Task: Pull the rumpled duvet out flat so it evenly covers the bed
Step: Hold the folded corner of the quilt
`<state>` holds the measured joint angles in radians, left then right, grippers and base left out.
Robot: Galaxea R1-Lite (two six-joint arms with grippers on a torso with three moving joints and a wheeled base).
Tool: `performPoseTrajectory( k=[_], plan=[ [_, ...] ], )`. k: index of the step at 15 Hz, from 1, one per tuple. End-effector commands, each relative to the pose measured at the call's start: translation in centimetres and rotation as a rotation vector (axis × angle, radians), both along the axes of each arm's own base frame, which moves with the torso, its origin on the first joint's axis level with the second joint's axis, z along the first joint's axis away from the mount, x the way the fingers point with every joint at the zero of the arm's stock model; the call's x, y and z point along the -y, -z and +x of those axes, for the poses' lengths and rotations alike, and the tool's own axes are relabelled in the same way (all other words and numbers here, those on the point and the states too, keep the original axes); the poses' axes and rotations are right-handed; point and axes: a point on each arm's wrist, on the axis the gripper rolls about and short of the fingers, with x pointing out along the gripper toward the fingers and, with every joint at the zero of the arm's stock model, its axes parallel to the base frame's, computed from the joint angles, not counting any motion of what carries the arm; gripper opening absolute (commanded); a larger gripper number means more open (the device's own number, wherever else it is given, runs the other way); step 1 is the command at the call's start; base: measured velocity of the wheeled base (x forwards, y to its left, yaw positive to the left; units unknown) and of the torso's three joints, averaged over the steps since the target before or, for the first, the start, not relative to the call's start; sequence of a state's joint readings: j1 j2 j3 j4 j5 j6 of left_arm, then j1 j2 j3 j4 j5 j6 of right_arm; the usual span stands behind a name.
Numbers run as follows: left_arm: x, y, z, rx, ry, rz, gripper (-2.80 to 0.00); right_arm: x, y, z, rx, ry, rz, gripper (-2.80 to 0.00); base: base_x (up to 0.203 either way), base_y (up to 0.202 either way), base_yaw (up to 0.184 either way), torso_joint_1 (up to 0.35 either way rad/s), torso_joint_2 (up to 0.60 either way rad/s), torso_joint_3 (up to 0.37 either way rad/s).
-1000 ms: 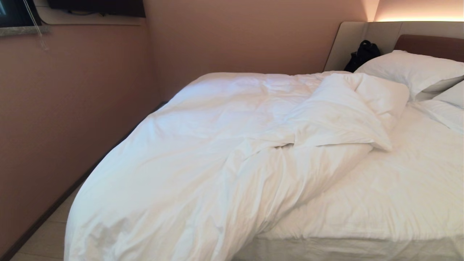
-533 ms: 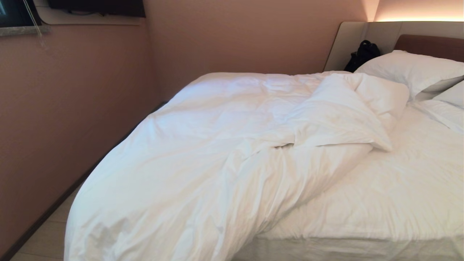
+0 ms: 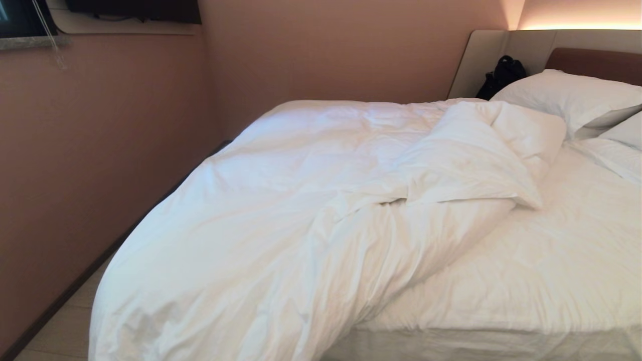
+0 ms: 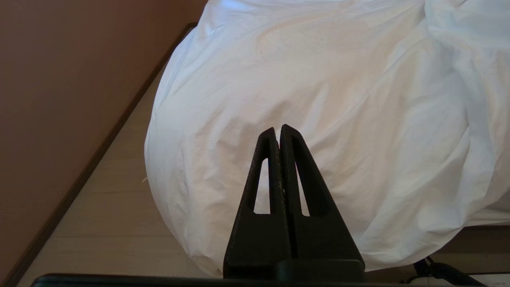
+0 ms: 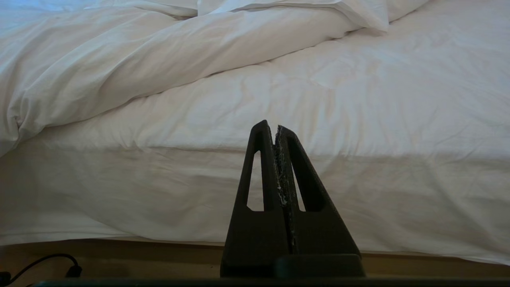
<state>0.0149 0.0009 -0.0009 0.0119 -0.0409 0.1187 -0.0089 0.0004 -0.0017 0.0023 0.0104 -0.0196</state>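
Observation:
The white puffy duvet (image 3: 281, 215) lies rumpled over the left part of the bed (image 3: 501, 341), one corner folded back toward the pillows and its foot end hanging over the bed's corner. The right part of the mattress shows only the fitted sheet (image 3: 562, 250). Neither gripper shows in the head view. My left gripper (image 4: 278, 129) is shut and empty, held short of the hanging duvet (image 4: 318, 99). My right gripper (image 5: 270, 126) is shut and empty too, facing the sheeted mattress side (image 5: 358, 179), with the duvet's edge (image 5: 119, 67) further off.
Two white pillows (image 3: 572, 98) lean at the brown headboard (image 3: 597, 62), with a black bag (image 3: 501, 75) beside them. A pink wall (image 3: 90, 150) runs close along the bed's left side, leaving a narrow strip of floor (image 4: 119, 207). A black cable (image 5: 51, 261) lies on the floor.

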Motion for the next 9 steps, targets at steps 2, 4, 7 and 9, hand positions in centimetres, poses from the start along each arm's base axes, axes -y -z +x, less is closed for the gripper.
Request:
performPoseTrajectory(
  k=[2, 4, 7, 9],
  plan=[
    [0.00, -0.02, 0.00, 0.000, 0.000, 0.001, -2.80, 0.00, 0.01, 0.01, -0.002, 0.000, 0.000, -2.80, 0.000, 0.000, 0.000, 0.000, 0.00, 0.000],
    [0.00, 0.03, 0.00, 0.000, -0.001, -0.004, -2.80, 0.00, 0.01, 0.01, -0.002, 0.000, 0.000, -2.80, 0.000, 0.000, 0.000, 0.000, 0.00, 0.000],
    [-0.01, 0.03, 0.00, -0.001, -0.008, -0.008, -2.80, 0.00, 0.01, 0.01, -0.002, -0.002, 0.000, -2.80, 0.000, 0.000, 0.000, 0.000, 0.00, 0.000],
    [-0.02, 0.03, 0.00, -0.001, -0.009, -0.008, -2.80, 0.00, 0.01, 0.00, -0.001, 0.000, 0.000, -2.80, 0.000, 0.000, 0.000, 0.000, 0.00, 0.000]
  ],
)
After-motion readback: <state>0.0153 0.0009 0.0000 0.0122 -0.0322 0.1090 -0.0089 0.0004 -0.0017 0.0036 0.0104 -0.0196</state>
